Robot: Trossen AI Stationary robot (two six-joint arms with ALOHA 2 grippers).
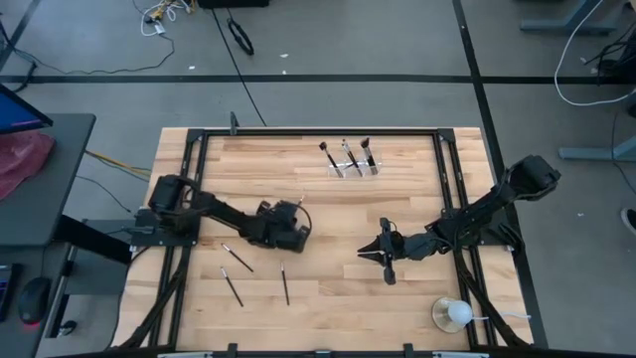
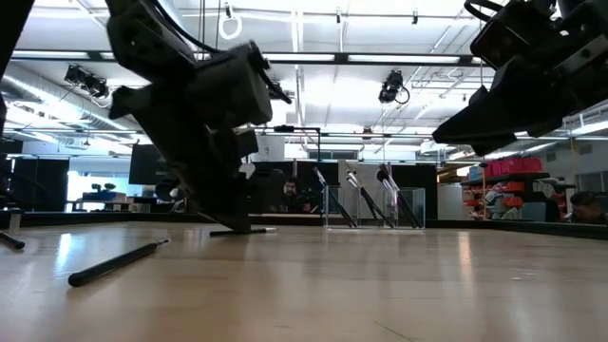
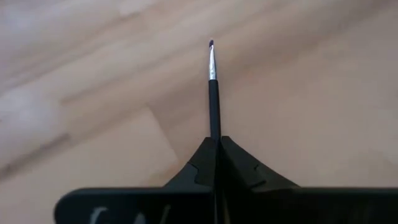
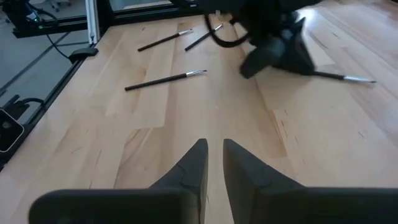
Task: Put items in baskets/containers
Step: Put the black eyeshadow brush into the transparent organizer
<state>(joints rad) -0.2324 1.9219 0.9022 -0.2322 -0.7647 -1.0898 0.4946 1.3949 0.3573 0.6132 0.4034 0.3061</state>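
Beside left gripper (image 1: 298, 227), three brushes (image 1: 237, 259) loose; organizer (image 1: 355, 167) far.

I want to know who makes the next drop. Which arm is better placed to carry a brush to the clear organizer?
The left. Its gripper has its jaws shut on a brush at table level. The right gripper holds nothing, though it is no farther from the organizer.

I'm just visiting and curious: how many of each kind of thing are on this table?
Makeup brushes standing in the clear organizer: 3
Makeup brushes loose on the table: 3
Makeup brush pinched in the left gripper: 1
Clear organizer: 1
White ball on clear base: 1
Total: 9
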